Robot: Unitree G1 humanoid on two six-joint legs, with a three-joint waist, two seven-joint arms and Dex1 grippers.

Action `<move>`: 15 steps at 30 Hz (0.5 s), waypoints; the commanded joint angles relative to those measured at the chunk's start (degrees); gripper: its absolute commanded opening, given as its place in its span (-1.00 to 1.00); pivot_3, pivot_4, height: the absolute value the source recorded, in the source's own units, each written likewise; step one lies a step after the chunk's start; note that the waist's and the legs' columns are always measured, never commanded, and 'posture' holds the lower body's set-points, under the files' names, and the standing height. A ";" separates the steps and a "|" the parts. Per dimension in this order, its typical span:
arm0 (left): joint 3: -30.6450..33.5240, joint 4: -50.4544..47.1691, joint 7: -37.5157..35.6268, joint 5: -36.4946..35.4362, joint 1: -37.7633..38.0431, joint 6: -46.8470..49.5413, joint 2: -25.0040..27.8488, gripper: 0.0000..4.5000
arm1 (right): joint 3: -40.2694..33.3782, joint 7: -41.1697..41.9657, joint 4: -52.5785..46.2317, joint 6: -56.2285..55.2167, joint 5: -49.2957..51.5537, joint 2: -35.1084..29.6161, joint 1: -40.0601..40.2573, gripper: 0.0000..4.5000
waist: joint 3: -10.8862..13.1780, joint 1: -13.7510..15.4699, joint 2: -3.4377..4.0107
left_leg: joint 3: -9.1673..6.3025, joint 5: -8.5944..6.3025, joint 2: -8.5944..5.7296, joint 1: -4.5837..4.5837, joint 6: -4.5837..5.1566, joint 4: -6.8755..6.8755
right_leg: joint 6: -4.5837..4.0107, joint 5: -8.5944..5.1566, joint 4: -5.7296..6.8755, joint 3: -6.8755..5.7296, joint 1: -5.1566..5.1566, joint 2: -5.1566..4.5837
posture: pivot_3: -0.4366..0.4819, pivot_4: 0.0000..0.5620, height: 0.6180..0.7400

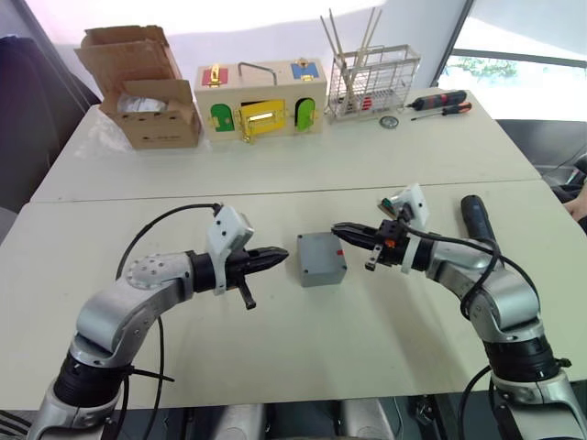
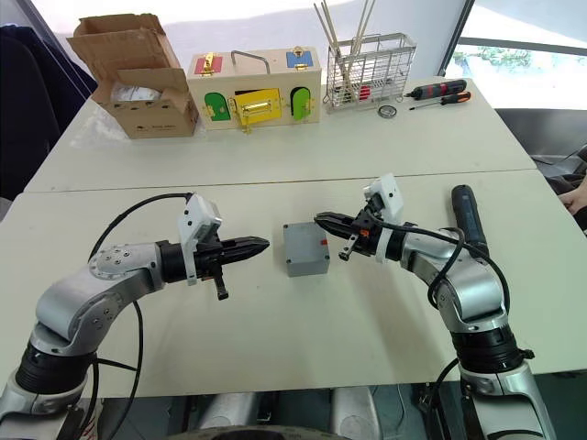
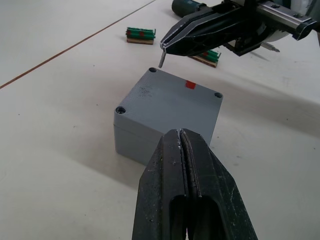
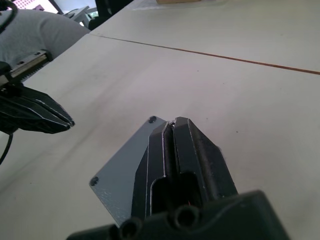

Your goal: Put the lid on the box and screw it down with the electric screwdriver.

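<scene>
Two grippers, left (image 1: 278, 256) and right (image 1: 340, 229), flank the box (image 1: 320, 258) with its lid (image 3: 167, 98) on; left jaws pressed together empty, right's pinching a screw (image 3: 161, 59). The electric screwdriver (image 1: 476, 218) lies right on the white table (image 1: 275, 165) beneath bright windows (image 1: 523, 37).

Box (image 3: 167, 107): matt grey plastic, lid (image 3: 170, 95) faintly speckled. Table (image 1: 275, 165): smooth, pale, matt. Behind box: brown cardboard box (image 1: 147, 87), wooden box (image 1: 261, 96), wire metal rack (image 1: 371, 82).
</scene>
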 commanded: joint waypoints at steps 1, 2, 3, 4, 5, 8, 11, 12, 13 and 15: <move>0.65 -2.42 0.47 -0.91 0.44 -0.04 -0.08 -1.00 | -0.45 0.53 -0.27 -1.72 -0.39 -0.25 -0.59 -0.99 | 0.00 0.00 0.00 | 0.00 0.00 0.00 0.00 0.00 0.00 | 0.00 0.00 0.00 0.00 0.00 0.00 | -0.05 -0.47 0.90; 0.60 -2.47 0.55 -0.92 0.50 -0.08 -0.12 -1.00 | -0.48 0.54 -0.06 -1.84 -0.52 -0.19 -0.60 -0.99 | 0.00 0.01 0.00 | 0.00 0.00 0.00 0.00 -0.01 0.00 | 0.00 0.00 0.00 0.00 0.00 0.00 | -0.05 -0.47 0.90; 0.57 -2.58 0.67 -0.98 0.57 -0.07 -0.21 -1.00 | -0.53 0.52 0.31 -2.05 -0.74 -0.17 -0.62 -0.99 | 0.00 0.03 0.00 | 0.00 0.00 0.00 0.00 -0.01 0.00 | 0.00 0.00 0.00 0.00 0.00 0.00 | -0.05 -0.47 0.90; 0.50 -2.57 0.79 -1.00 0.56 -0.08 -0.34 -1.00 | -0.57 0.41 0.98 -2.50 -1.12 -0.11 -0.77 -0.99 | 0.00 0.04 0.00 | 0.00 0.00 0.00 0.00 -0.01 0.00 | 0.00 0.00 0.00 0.00 0.00 0.00 | -0.05 -0.47 0.90; 0.36 -2.46 0.89 -0.92 0.51 -0.14 -0.48 -1.00 | -0.39 0.54 1.65 -3.06 -1.71 -0.32 -0.89 -0.99 | 0.00 0.05 0.00 | 0.00 0.00 0.00 0.00 -0.01 0.00 | 0.00 0.00 0.00 0.00 0.00 0.00 | -0.05 -0.47 0.90; 0.03 -2.46 1.11 -0.78 0.60 -0.21 -0.86 -1.00 | -0.36 0.68 3.21 -4.07 -2.71 -0.26 -1.41 -0.99 | 0.00 0.01 0.00 | 0.00 0.00 0.00 0.00 -0.01 0.00 | 0.00 0.00 0.00 0.00 0.00 0.00 | -0.05 -0.47 0.90; -0.13 -2.55 1.34 -0.82 0.72 -0.18 -1.05 -1.00 | -0.26 0.95 4.10 -4.63 -3.18 -0.13 -1.75 -0.99 | 0.00 -0.03 0.00 | 0.00 0.01 0.00 0.00 -0.02 0.00 | 0.00 0.00 0.00 0.00 0.00 0.00 | -0.05 -0.47 0.90; -0.14 -2.54 1.40 -0.82 0.74 -0.18 -1.11 -1.00 | -0.22 1.03 4.35 -4.73 -3.27 -0.08 -1.85 -0.99 | 0.00 0.00 0.00 | 0.00 0.01 0.00 0.00 -0.02 0.00 | 0.00 0.00 0.00 0.00 0.00 0.00 | -0.05 -0.47 0.90; -0.14 -2.54 1.44 -0.80 0.75 -0.16 -1.17 -1.00 | -0.20 1.12 4.52 -4.81 -3.35 -0.04 -1.92 -0.99 | 0.00 0.01 0.00 | 0.00 0.01 0.00 0.00 -0.02 0.00 | 0.00 0.00 0.00 0.00 0.00 0.00 | -0.05 -0.47 0.90; -0.04 -2.67 1.53 -0.87 0.87 -0.08 -1.21 -1.00 | -0.14 1.18 4.58 -4.82 -3.46 0.08 -1.96 -0.99 | 0.00 0.00 0.00 | 0.00 0.01 0.00 0.00 -0.02 0.00 | 0.00 0.00 0.00 0.00 0.00 0.00 | -0.05 -0.47 0.90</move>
